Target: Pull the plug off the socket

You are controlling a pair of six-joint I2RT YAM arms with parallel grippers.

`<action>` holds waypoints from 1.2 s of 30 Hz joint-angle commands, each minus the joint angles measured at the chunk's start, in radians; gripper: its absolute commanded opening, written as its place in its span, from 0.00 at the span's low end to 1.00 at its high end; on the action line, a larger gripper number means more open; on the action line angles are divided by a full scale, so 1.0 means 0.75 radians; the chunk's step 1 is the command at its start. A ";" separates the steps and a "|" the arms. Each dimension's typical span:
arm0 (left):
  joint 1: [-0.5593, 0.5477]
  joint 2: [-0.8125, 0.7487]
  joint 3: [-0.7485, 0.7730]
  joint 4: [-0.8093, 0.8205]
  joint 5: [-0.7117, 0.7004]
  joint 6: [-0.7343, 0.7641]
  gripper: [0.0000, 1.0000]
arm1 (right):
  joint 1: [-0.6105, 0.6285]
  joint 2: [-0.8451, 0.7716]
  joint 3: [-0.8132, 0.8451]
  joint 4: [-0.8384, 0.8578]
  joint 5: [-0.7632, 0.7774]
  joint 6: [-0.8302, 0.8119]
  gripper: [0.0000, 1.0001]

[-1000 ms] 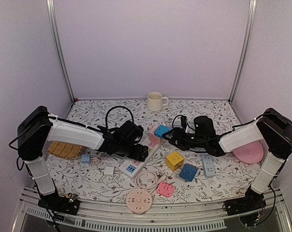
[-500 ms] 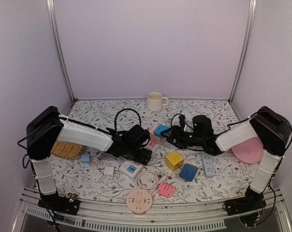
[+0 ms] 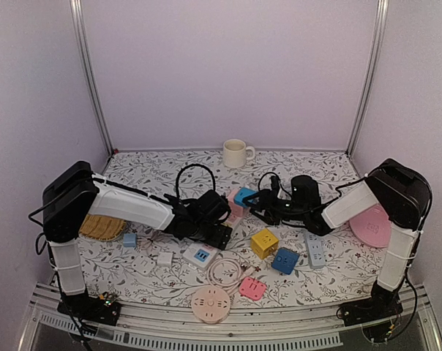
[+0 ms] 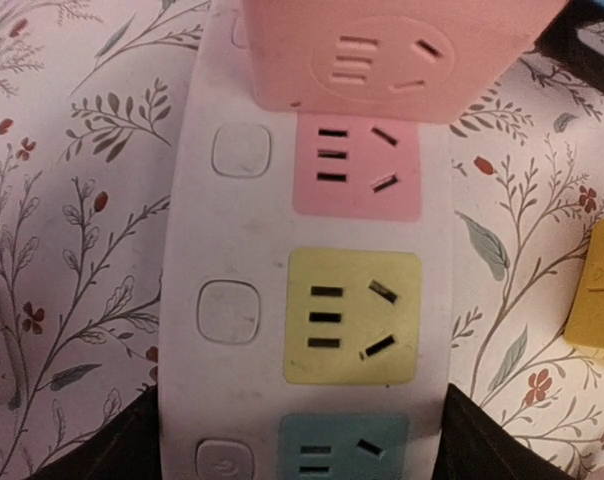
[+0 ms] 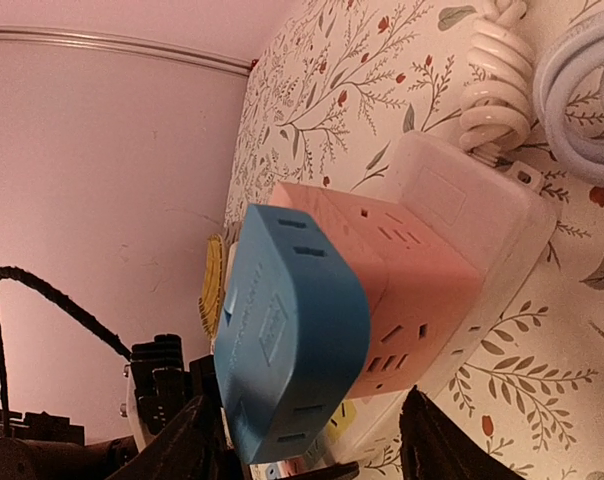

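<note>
Working over the floral table, I have both arms converged on the white power strip. From the left gripper, the strip's long axis runs straight ahead. Its dark fingers sit against both long edges near the teal socket, so I read that hand as clamped on the strip, bracing it.

At the far end of the strip from that hand stands the pink cube adapter. The blue plug is seated in a side face of that adapter.

The right gripper is clearly the nearer one to the plug. The plug lies directly ahead of it, its near end just reaching between the fingers. Those fingers are spread wide, with a gap on one side, gripping nothing.

My judgement is that the plug's prong axis points roughly back toward the right wrist. The right hand would need to close across the blue body, then draw straight back along that line while the left holds the strip down.
</note>
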 commanded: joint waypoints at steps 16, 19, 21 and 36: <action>-0.027 0.083 -0.017 -0.065 -0.020 0.003 0.39 | -0.040 0.093 0.120 0.101 -0.031 0.063 0.58; -0.027 0.087 -0.015 -0.066 -0.017 0.002 0.33 | -0.044 0.096 0.122 0.115 -0.044 0.075 0.57; -0.026 0.085 -0.017 -0.063 -0.016 0.000 0.30 | -0.046 0.100 0.117 0.134 -0.052 0.088 0.55; -0.025 0.103 -0.001 -0.077 -0.003 -0.002 0.14 | -0.050 0.120 0.098 0.344 -0.153 0.217 0.20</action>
